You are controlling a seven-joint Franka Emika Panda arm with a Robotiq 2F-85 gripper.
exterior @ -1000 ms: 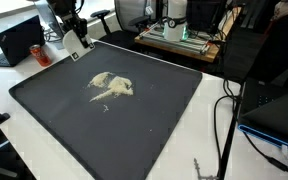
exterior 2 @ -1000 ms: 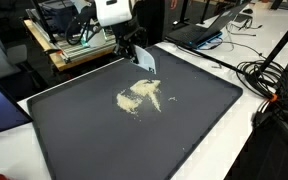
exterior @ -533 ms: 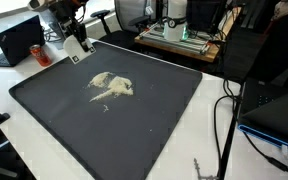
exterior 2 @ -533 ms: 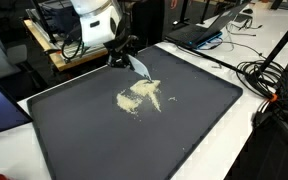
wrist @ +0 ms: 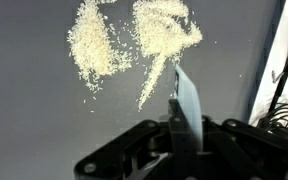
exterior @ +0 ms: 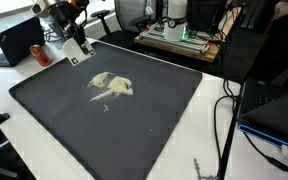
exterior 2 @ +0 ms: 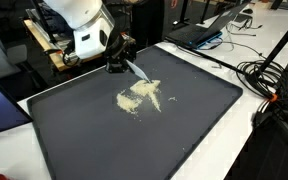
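My gripper (wrist: 180, 128) is shut on a thin pale blade-like scraper (wrist: 188, 100) that sticks out ahead of the jaws. A pile of pale yellow grains (wrist: 134, 45) lies spread on the dark mat (wrist: 34, 120) just beyond the scraper's tip. In both exterior views the gripper (exterior: 72, 40) (exterior 2: 117, 62) hangs over the mat's far edge, with the scraper (exterior: 75, 48) (exterior 2: 139, 70) slanting down toward the grains (exterior: 111, 86) (exterior 2: 140, 96), apart from them.
The dark mat (exterior: 134, 130) (exterior 2: 184, 130) covers most of a white table. A laptop (exterior: 19, 38) and a red can (exterior: 39, 52) stand beside the mat. Cables (exterior: 229, 120) (exterior 2: 269, 85) trail along one side. Equipment (exterior: 179, 30) sits behind.
The arm has tilted and come down toward the mat, and the scraper now slants more flatly. The grains have not moved.
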